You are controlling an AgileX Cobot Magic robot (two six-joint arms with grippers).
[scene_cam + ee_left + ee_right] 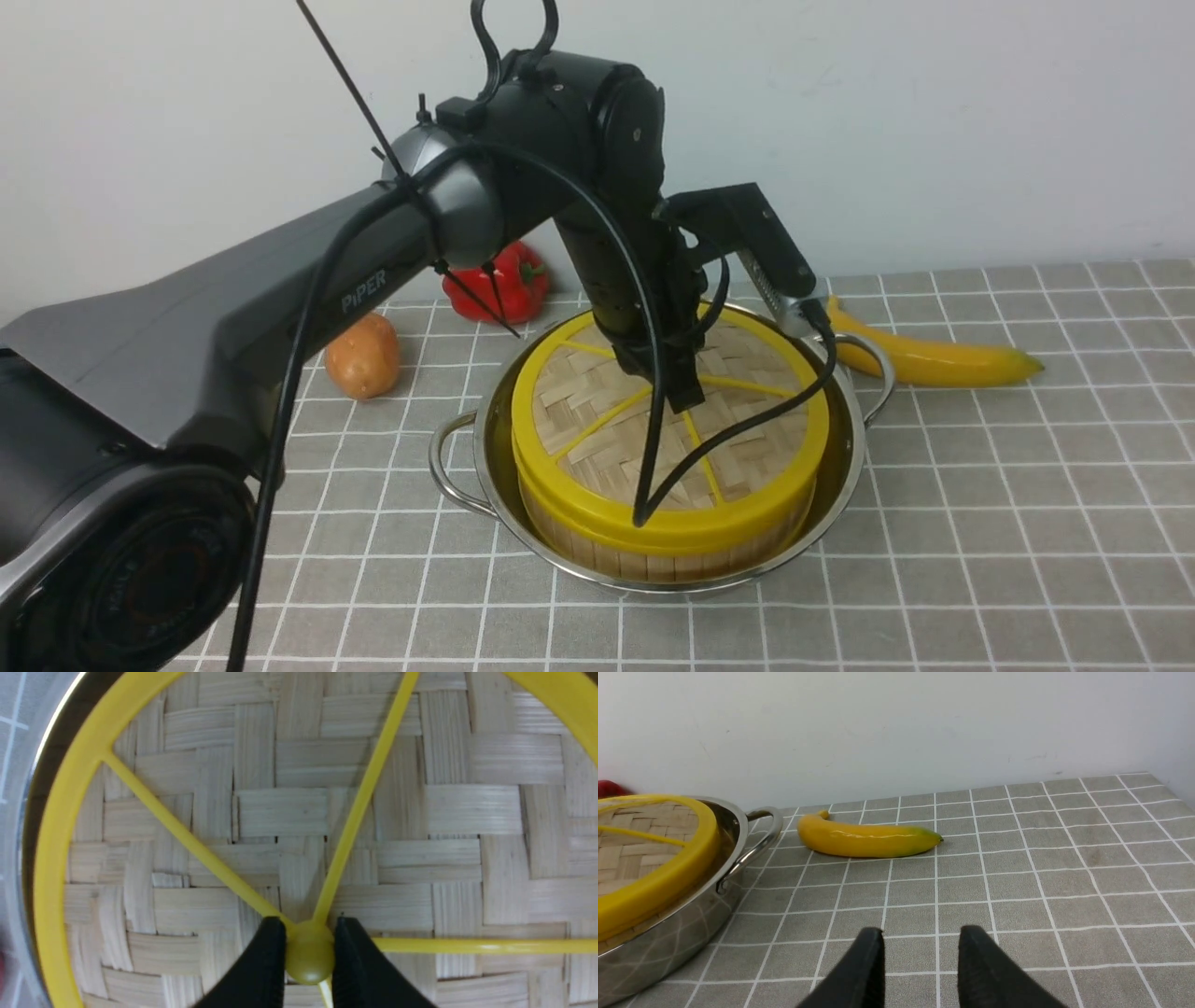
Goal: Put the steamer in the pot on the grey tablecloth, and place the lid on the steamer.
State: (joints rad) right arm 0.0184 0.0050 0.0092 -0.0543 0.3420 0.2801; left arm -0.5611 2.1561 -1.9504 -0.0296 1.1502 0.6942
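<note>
The shiny steel pot (834, 504) stands on the grey tablecloth (980, 523). Inside it sits the bamboo steamer (653, 558), only its slatted wall showing. The woven lid (579, 411) with yellow rim and spokes lies flat on the steamer. My left gripper (686, 397) reaches down onto the lid's middle. In the left wrist view my left gripper (309, 924) is shut on the yellow knob (309, 959), one finger on each side. My right gripper (922, 931) hangs open above bare cloth, right of the pot (668, 938), and holds nothing. It is out of the front view.
A banana (934, 359) lies on the cloth behind the pot's right handle (873, 369). A red pepper (509, 285) and a potato (362, 357) sit at the back left. A white wall closes the far side.
</note>
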